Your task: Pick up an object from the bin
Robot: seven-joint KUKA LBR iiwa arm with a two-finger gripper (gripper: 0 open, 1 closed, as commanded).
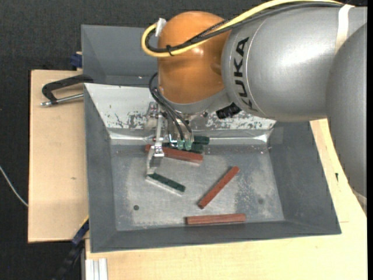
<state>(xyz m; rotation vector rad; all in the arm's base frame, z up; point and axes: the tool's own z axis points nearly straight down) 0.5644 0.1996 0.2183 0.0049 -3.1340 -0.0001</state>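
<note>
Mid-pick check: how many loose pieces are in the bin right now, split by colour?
Reddish-brown bars: 3 (front wall, one diagonal at mid-floor, one at the gripper)
Dark green bars: 3 (mid-floor, two partly hidden by the gripper)
Total: 6

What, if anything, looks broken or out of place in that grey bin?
Nothing looks broken or spilled. The red-brown sticks and dark green sticks lie loose at different angles, all inside the bin. Only the back wall stands out: its surface is scuffed and speckled.
</note>
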